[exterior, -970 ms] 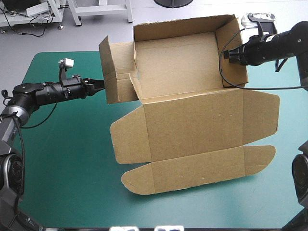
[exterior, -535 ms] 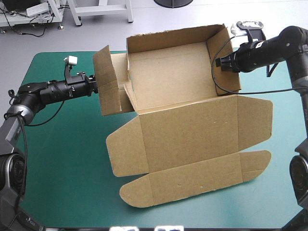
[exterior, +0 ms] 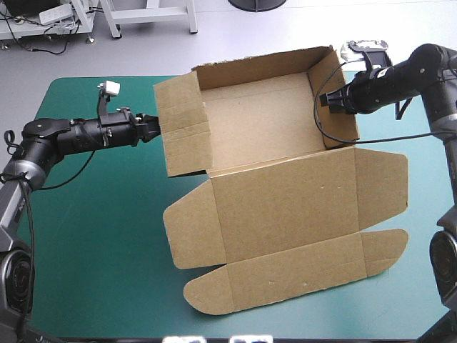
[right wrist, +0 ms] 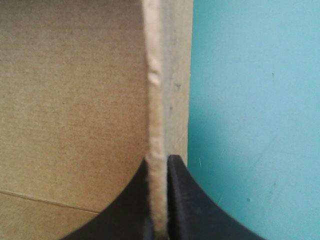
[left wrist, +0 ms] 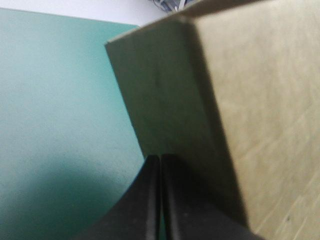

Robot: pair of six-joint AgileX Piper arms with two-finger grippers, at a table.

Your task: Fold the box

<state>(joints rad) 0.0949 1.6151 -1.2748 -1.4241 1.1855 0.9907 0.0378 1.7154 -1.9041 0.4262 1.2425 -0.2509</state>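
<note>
The teal-green table [exterior: 86,243] was mostly taken up by the brown box [exterior: 257,121], an open tray near the far edge with its lid [exterior: 285,207] flat toward the near side. The right gripper [right wrist: 159,159] was pinching the tray's right wall between its black fingers, and the left gripper [left wrist: 160,158] was closed on nothing, tips right against the outside of the left wall.
</note>
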